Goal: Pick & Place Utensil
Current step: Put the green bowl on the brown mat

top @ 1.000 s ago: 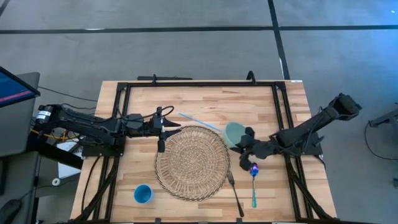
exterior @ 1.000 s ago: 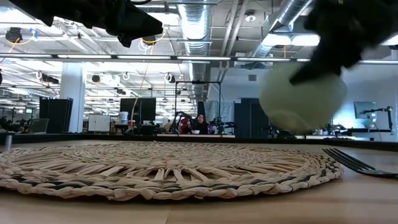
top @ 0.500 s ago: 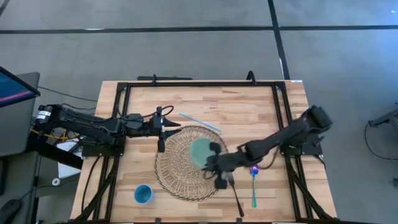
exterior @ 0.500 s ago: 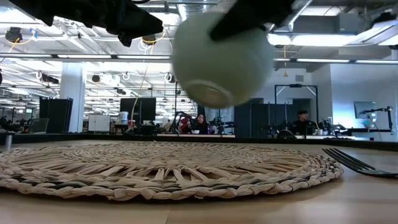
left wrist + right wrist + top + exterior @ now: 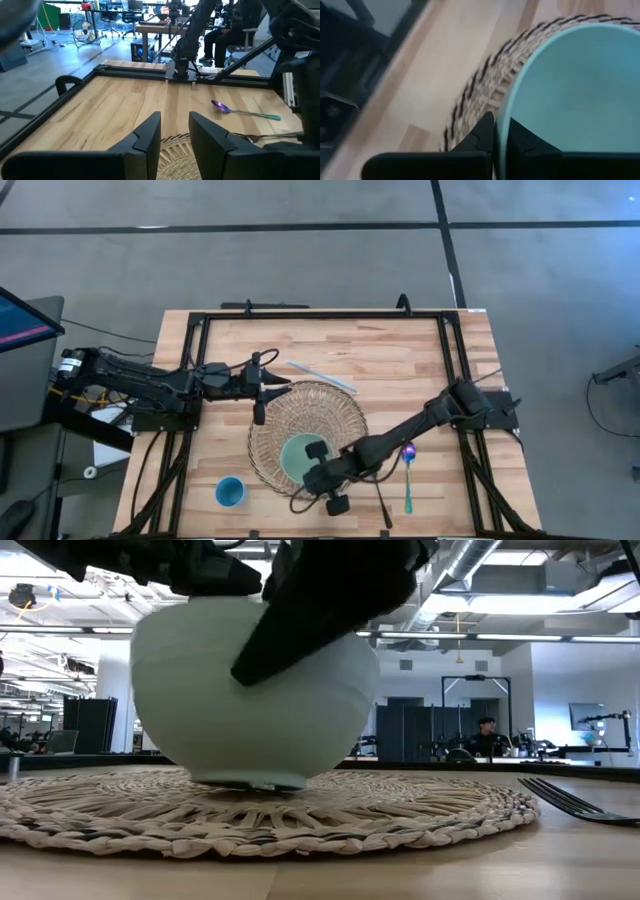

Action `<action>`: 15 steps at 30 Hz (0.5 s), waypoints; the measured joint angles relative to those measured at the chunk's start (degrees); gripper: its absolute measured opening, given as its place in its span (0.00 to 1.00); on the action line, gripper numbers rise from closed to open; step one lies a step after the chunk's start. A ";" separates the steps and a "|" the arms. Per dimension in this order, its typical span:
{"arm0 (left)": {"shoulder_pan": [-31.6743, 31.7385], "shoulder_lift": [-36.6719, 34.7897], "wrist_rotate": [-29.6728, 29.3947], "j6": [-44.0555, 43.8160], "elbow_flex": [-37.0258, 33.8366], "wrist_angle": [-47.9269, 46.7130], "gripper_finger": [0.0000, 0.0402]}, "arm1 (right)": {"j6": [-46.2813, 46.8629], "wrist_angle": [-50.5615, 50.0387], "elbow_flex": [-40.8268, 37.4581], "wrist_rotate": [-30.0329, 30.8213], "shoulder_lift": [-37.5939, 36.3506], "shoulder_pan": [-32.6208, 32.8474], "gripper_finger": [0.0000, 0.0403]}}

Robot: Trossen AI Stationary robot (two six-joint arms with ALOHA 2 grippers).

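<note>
We see the task's utensils at the 4 o'clock part of the bench: a spoon with a purple bowl and a teal handle, and just beside it a dark fork. Both lie flat on the wood, outside the woven mat. A thin pale blue straw-like stick lies at 12 o'clock of the mat.

The right gripper holds a pale green bowl by its rim, one finger inside and one outside. The bowl's foot touches the mat near its middle. We see nothing inside the bowl. A small blue cup stands at 8 o'clock of the mat; its content we cannot tell.

The left gripper waits at the mat's 10 o'clock edge, fingers a narrow gap apart, holding nothing.
</note>
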 joint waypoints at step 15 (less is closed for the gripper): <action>0.00 0.00 -0.15 0.17 0.00 2.26 0.25 | 1.54 -1.63 0.58 -1.14 0.25 -0.13 0.22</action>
